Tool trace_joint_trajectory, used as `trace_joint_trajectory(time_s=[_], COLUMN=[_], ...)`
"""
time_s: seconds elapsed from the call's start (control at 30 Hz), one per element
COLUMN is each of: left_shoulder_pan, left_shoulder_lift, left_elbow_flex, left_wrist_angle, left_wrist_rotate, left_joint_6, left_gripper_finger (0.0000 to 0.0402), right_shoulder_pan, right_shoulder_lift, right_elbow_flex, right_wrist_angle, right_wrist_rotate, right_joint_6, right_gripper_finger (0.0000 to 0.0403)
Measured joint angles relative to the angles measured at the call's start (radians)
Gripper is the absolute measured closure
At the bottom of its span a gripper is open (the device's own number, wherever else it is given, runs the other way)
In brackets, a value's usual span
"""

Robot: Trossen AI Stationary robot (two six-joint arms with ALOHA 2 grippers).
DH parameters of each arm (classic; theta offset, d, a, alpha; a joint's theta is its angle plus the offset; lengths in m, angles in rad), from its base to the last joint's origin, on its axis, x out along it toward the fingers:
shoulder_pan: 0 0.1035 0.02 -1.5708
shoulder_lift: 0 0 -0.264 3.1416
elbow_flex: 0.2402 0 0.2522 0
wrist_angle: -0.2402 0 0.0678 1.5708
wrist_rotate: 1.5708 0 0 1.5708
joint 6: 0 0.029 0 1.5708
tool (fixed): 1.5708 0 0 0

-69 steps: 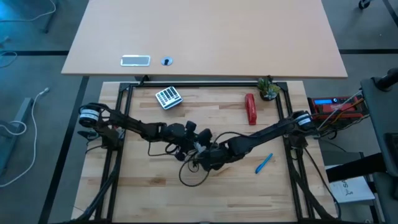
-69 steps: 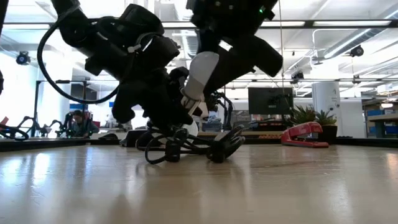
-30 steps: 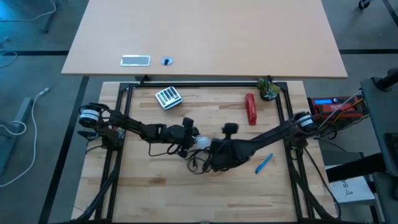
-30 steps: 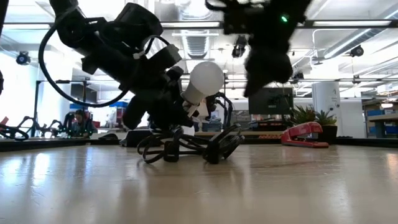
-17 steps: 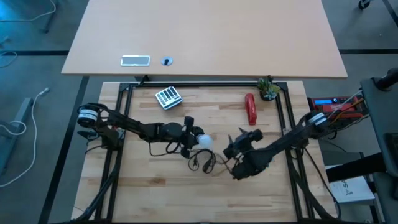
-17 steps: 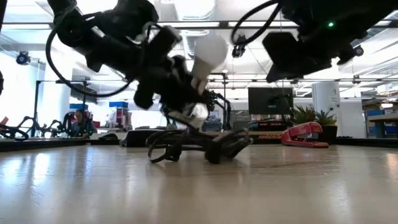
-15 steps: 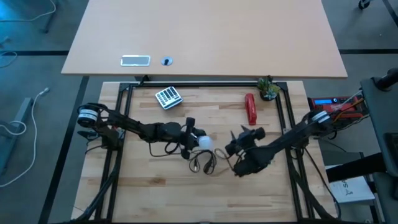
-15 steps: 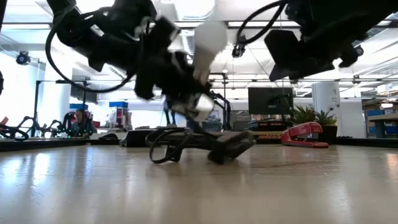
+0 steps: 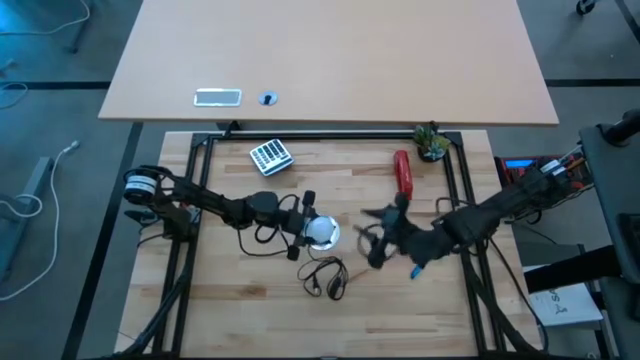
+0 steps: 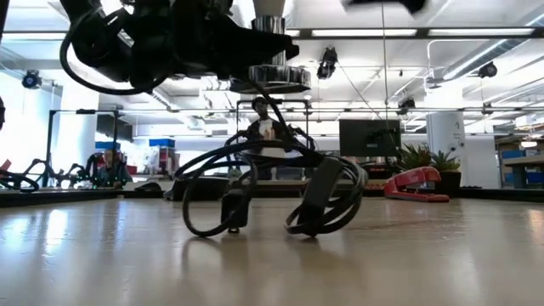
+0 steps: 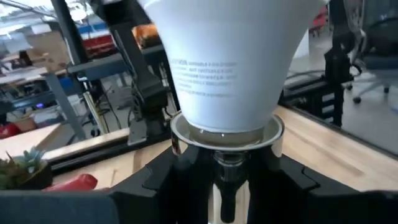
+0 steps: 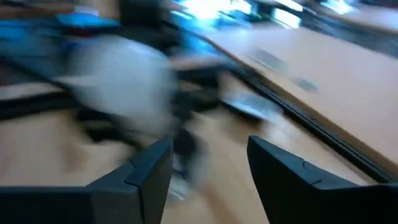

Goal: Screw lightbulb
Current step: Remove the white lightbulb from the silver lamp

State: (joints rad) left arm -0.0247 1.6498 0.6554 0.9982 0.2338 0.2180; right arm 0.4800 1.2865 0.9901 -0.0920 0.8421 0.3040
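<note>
- Left gripper [image 9: 296,226] near the middle of the bench [image 9: 230,300], jaws clenched on the silver socket [image 11: 226,138], held clear of the wood.
- Seated in that socket: the lightbulb [image 9: 321,232], narrow end down in the metal collar, white globe widening away from it in the left wrist view.
- Black cord [image 10: 263,191] hanging from the socket in loops, plug and lower coils resting on the bench in the low view; from above only a small tangle [image 9: 325,276] visible just below the bulb.
- Bulb itself cut off at the upper edge of the low view; only the socket's rim [image 10: 274,78] visible there under the dark arm.
- Right gripper [image 9: 372,240] just right of the bulb and apart from it, smeared with motion from above; jaws standing apart with nothing between them in the right wrist view.
- Right wrist view too blurred for detail: a pale rounded shape, likely the bulb, beyond the dark fingers [image 12: 149,174].
- Blue pen [image 9: 416,270] mostly hidden under the right arm.
- Red stapler [image 9: 403,172] and small plant [image 9: 432,142] at the far right of the bench, side by side in the low view.
</note>
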Motion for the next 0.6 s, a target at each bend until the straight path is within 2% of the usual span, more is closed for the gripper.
trace_joint_trajectory(time_s=[0.1, 0.27, 0.4, 0.6], left_shoulder_pan=[0.000, 0.001, 0.002, 0.005], left_shoulder_lift=[-0.001, -0.027, -0.044, -0.047], left_elbow_flex=[-0.013, -0.048, -0.066, -0.075], left_wrist_angle=[0.076, 0.260, 0.256, 0.238], left_wrist_rotate=[0.003, 0.047, 0.038, -0.048], left_joint_6=[-0.052, -0.184, -0.178, -0.161], left_gripper_finger=[0.0239, 0.0239, 0.0239, 0.0239], right_shoulder_pan=[0.001, -0.015, -0.042, -0.094], right_shoulder_lift=[0.017, 0.074, 0.147, 0.276], right_elbow_flex=[-0.002, 0.000, 0.024, 0.129], right_wrist_angle=[0.174, 0.219, 0.278, 0.274], right_wrist_rotate=[-0.006, 0.010, 0.022, 0.000], right_joint_6=[-0.128, -0.148, -0.149, -0.182], right_gripper_finger=[0.0208, 0.0205, 0.0197, 0.0181])
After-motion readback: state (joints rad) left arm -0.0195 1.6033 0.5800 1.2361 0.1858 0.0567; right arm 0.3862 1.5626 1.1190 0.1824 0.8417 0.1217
